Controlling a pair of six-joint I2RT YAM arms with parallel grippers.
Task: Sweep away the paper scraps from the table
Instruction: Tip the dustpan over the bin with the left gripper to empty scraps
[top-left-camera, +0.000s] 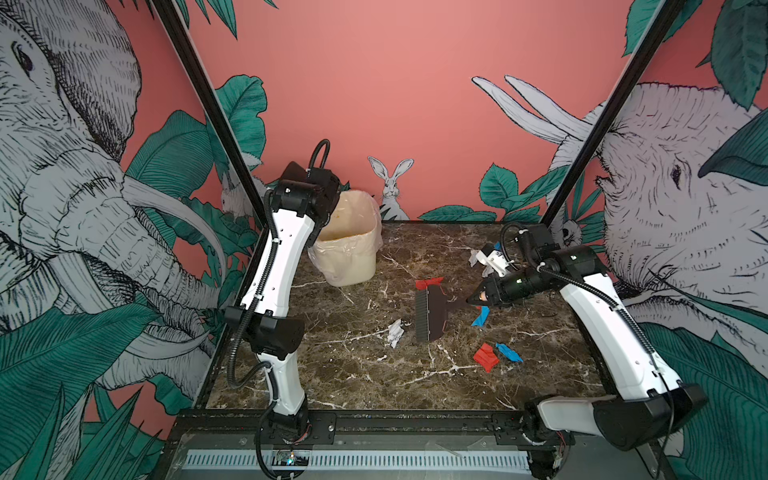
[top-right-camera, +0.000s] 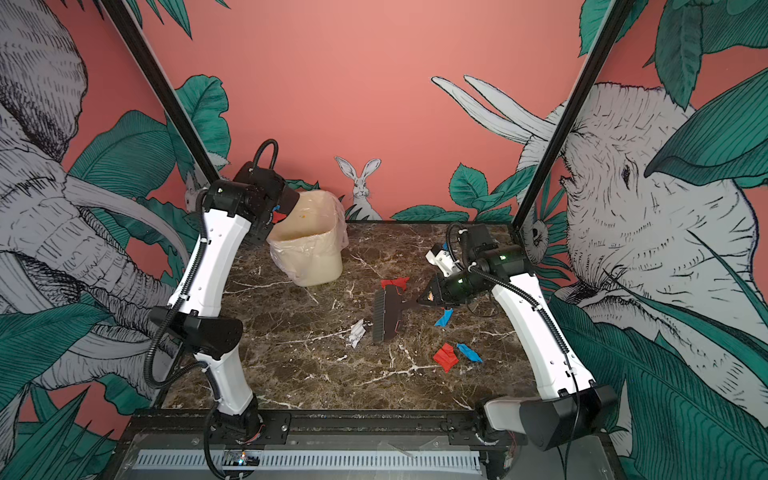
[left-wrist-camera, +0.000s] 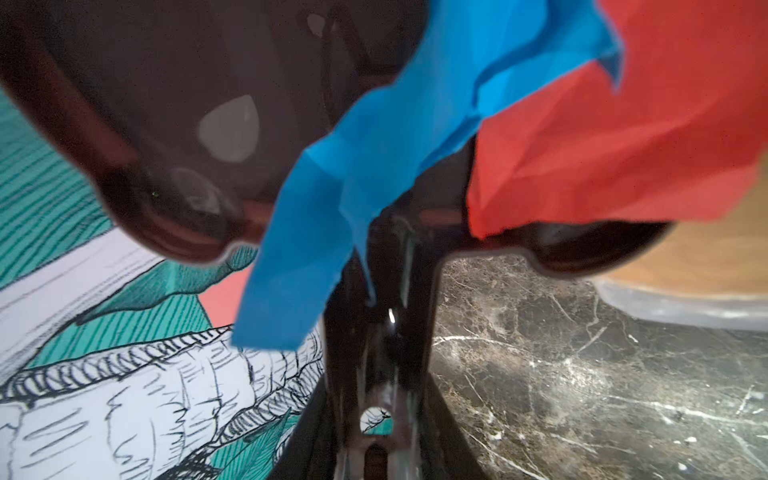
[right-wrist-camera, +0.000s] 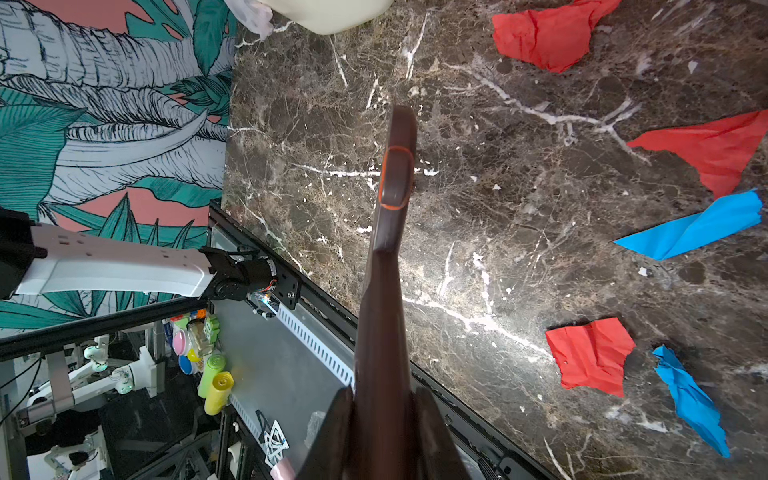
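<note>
Paper scraps in red, blue and white lie scattered over the right half of the desk. A red and a blue one sit side by side toward the front right, and another blue one lies just beside the right jaws. A white one is just left of the brush, a red one is at the brush head's far end, and white bits lie behind the right wrist.

Two more, a blue scrap and a red scrap, sit inside the dark dustpan. The left jaws grip the pan by its handle and hold it tipped at the rim of the lined bin, at the desk's far left. The right jaws are clamped on the brush's handle, with the bristle head seemingly resting on the desk near its middle.

The step in hand looks like emptying a panful into the bin, and both scraps are clinging to the pan. The next move probably calls for a steeper tilt or a shake so they drop inside the liner. After that the pan belongs down on the desk, facing the brush, for the scraps that remain.
</note>
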